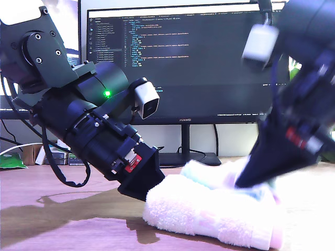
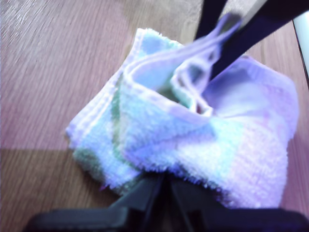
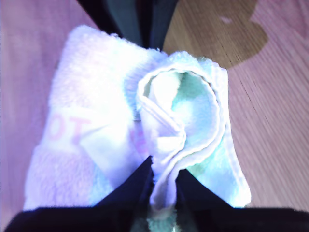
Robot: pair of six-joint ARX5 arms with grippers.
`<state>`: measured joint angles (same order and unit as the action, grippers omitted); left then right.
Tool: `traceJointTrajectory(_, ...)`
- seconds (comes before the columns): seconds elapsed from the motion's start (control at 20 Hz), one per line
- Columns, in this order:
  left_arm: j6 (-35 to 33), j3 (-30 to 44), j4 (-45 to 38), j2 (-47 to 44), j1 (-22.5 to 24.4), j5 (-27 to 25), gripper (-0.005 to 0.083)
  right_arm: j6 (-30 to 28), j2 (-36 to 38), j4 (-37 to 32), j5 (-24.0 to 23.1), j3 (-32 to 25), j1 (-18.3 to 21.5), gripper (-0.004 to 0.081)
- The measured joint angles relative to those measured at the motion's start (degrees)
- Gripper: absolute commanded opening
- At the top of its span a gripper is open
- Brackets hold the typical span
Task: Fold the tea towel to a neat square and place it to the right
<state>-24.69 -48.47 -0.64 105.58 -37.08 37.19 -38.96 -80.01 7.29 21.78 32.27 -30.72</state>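
Observation:
The tea towel (image 1: 209, 209) lies bunched and partly folded on the wooden table, fluffy white with pale pink and mint bands. My first gripper (image 1: 149, 185), on the arm at the exterior view's left, is low at the towel's edge. It is shut on that edge (image 2: 164, 181). My second gripper (image 1: 250, 180), on the blurred arm at the exterior view's right, comes down onto the towel's top. It is shut on a raised loop of hem (image 3: 164, 179). The towel (image 3: 96, 121) shows pink lettering on one layer.
A large monitor (image 1: 183, 57) on a stand (image 1: 186, 151) fills the background behind the towel. Bare wooden table (image 1: 63, 219) extends toward the exterior view's left. A green packet (image 1: 10, 159) and cables sit at the far back on that side.

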Motion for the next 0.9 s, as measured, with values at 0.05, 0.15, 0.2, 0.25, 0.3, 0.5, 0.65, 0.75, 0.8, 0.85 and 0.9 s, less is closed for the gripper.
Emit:
traceJointTrajectory(0.05,0.0,0.0,-0.02,0.0,0.0,0.02,-0.0021,0.15,-0.42,-0.66,-0.02,0.0,0.0,-0.0012)
traceJointTrajectory(0.15,0.0,0.0,-0.02,0.0,0.0,0.22,-0.0021,0.15,-0.81,-1.33,-0.31,0.0,0.0,-0.0012)
traceJointTrajectory(0.2,0.0,0.0,-0.02,0.0,0.07,0.31,-0.0021,0.15,-1.18,-1.81,-0.98,0.0,0.0,-0.0012)
traceJointTrajectory(0.25,0.0,0.0,-0.07,0.0,0.07,0.33,-0.0021,0.17,-1.53,-2.32,-1.27,0.0,0.0,-0.0012)
traceJointTrajectory(0.3,0.0,0.0,-0.07,0.0,0.07,0.33,-0.0021,0.2,-1.77,-2.67,-1.36,0.02,0.0,-0.0012)
traceJointTrajectory(0.5,0.0,0.0,0.04,-0.2,0.39,0.26,-0.0021,0.46,-3.56,-3.23,-1.51,0.92,0.02,-0.0012)
traceJointTrajectory(0.65,0.0,0.79,1.11,-2.23,1.22,-1.73,-0.0021,1.44,-5.51,-4.35,-1.11,2.05,0.24,-0.0012)
traceJointTrajectory(0.75,0.0,1.4,2.64,-3.98,2.16,-3.34,-0.0021,1.46,-6.23,-4.9,-1.18,2.54,0.2,-0.0012)
traceJointTrajectory(0.8,0.0,1.73,3.58,-4.96,2.84,-3.87,-0.0021,1.46,-6.27,-4.92,-1.16,2.54,0.15,-0.0012)
traceJointTrajectory(0.85,0.0,2.14,4.48,-6.05,3.78,-4.35,-0.0021,1.46,-6.27,-4.92,-1.16,2.54,0.15,-0.0012)
traceJointTrajectory(0.9,-0.02,2.51,5.46,-7.21,4.76,-5.62,-0.0021,1.44,-6.27,-4.96,-1.16,2.54,0.15,-0.0012)
